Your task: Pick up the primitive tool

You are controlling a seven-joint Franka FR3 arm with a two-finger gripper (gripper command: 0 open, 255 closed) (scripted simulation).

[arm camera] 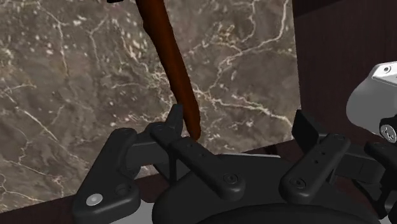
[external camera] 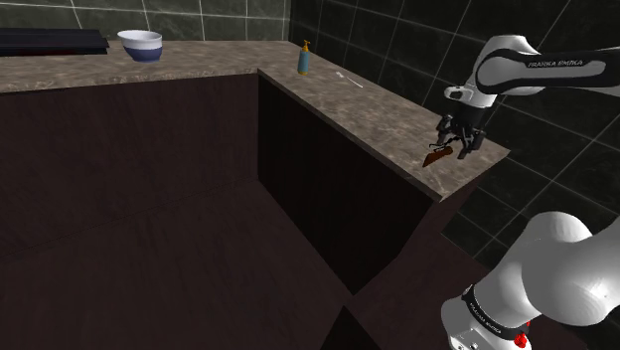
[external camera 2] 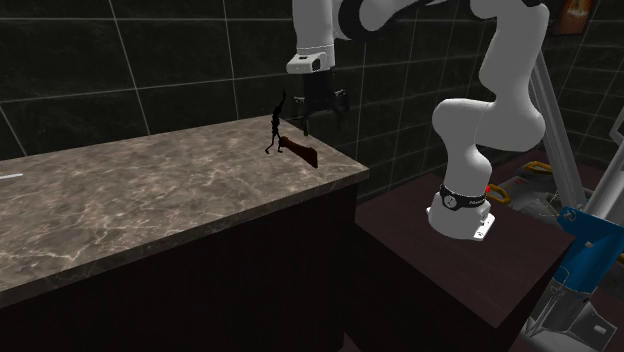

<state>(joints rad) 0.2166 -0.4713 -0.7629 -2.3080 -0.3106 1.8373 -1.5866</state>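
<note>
Kitchen: L-shaped brown veined marble countertop (external camera: 209, 62) over dark brown cabinet fronts (external camera: 328, 189); dark tiled walls (external camera: 397, 40); white-and-blue bowl (external camera: 140, 45), small blue bottle with yellow top (external camera: 304, 60) on counter.

Countertop (arm camera: 76, 76) was veined brown marble, faintly polished, tool handle (arm camera: 170, 57) upon it was smooth reddish-brown wood, gripper (arm camera: 240, 121) above it was matt black
</note>
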